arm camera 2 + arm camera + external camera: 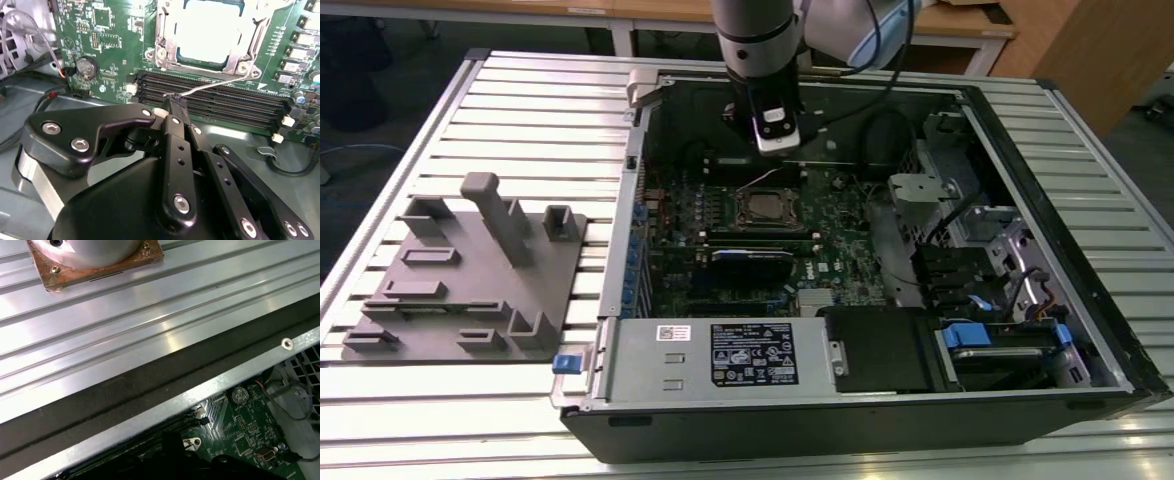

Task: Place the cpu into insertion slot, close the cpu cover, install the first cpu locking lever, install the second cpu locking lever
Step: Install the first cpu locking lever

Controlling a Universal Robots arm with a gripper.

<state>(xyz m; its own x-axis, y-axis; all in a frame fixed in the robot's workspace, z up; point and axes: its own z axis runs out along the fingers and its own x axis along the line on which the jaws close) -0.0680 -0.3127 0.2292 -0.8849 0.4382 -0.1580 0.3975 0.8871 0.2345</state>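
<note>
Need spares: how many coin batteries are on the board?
1: the battery on the board, apart from the socket. Others may be hidden.

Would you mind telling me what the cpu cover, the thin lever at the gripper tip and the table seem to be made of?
The cpu cover: seemingly bare stamped steel, dull silvery sheen. The lever: thin bright metal wire, glinting along its length. The table: probably aluminium, ribbed silver slats with soft highlights. The gripper looks like matte black metal, though plastic is possible.
</note>
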